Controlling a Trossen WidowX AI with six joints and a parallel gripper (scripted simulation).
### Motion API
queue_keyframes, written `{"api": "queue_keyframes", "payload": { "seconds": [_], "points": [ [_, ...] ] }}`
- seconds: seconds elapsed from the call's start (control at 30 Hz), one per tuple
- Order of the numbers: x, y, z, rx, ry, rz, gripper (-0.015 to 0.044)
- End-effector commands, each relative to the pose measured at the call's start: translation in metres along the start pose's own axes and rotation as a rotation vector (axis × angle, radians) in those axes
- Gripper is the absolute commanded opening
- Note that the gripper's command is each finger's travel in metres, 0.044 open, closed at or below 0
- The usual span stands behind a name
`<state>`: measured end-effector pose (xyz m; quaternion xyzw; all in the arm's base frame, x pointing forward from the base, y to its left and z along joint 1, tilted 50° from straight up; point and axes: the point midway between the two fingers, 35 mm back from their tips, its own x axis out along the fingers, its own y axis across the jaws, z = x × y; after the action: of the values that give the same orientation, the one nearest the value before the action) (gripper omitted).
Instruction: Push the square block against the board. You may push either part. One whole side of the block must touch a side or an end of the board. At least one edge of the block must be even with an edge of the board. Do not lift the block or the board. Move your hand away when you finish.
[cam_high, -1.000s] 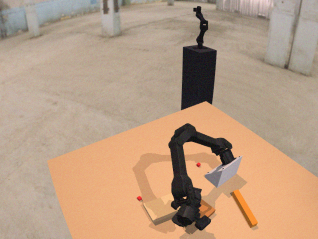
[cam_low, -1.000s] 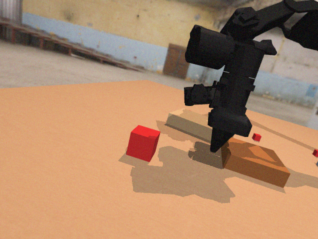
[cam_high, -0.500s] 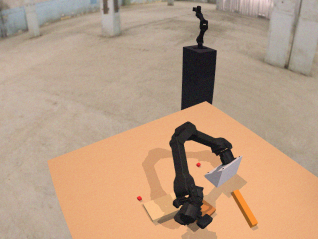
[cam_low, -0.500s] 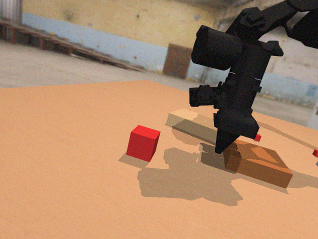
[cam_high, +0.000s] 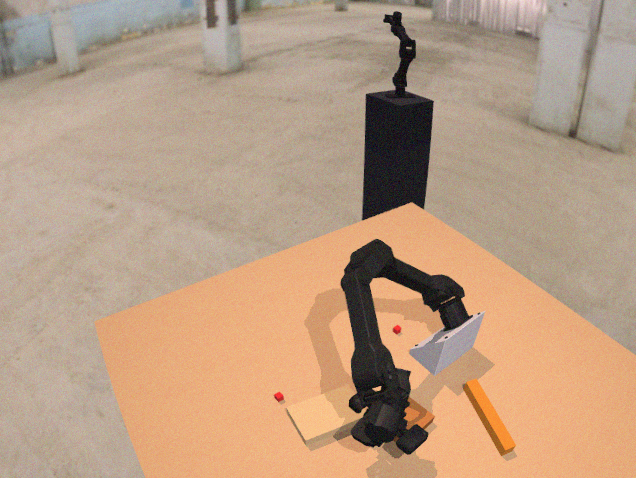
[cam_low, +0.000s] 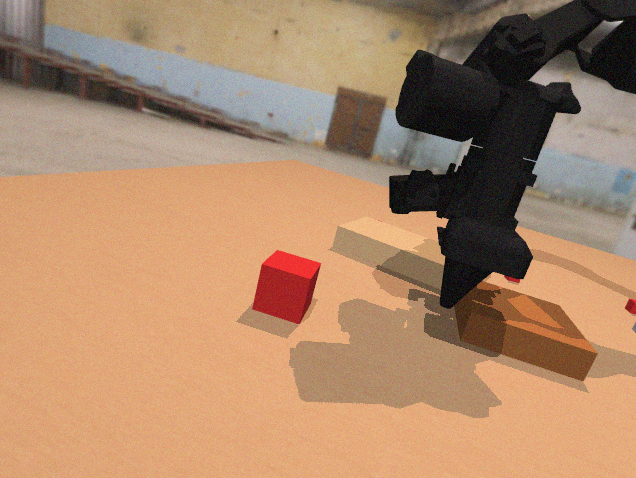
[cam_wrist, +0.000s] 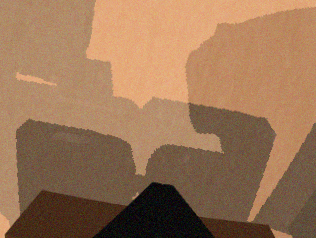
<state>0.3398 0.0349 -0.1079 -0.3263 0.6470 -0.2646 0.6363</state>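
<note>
The square block (cam_high: 420, 415) (cam_low: 534, 334) (cam_wrist: 55, 212) is brown-orange and lies flat. The pale wooden board (cam_high: 318, 416) (cam_low: 380, 233) lies flat, to the block's left in the top view and behind left in the exterior view. My gripper (cam_low: 447, 303) (cam_wrist: 159, 194) is shut and empty, pointing down. Its tip is low, at the block's left side in the exterior view; whether it touches the block is unclear. In the top view the hand hides its tip and the place where block and board come nearest. That place is also hidden in the exterior view, so I cannot tell if they touch.
Small red cubes (cam_high: 279, 396) (cam_high: 396, 328) lie beyond the board and block; a red cube (cam_low: 285, 287) stands left of my hand in the exterior view. An orange bar (cam_high: 488, 416) lies to the right. A grey-white wedge (cam_high: 457, 344) is under the arm's base.
</note>
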Motion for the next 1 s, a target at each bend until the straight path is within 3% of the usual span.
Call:
{"api": "queue_keyframes", "payload": {
  "seconds": [0.0, 0.97],
  "points": [
    [0.000, 0.000, -0.005, 0.002, 0.006, 0.004, 0.0000],
    [0.001, -0.001, -0.028, 0.001, 0.007, 0.004, 0.0000]
  ]
}}
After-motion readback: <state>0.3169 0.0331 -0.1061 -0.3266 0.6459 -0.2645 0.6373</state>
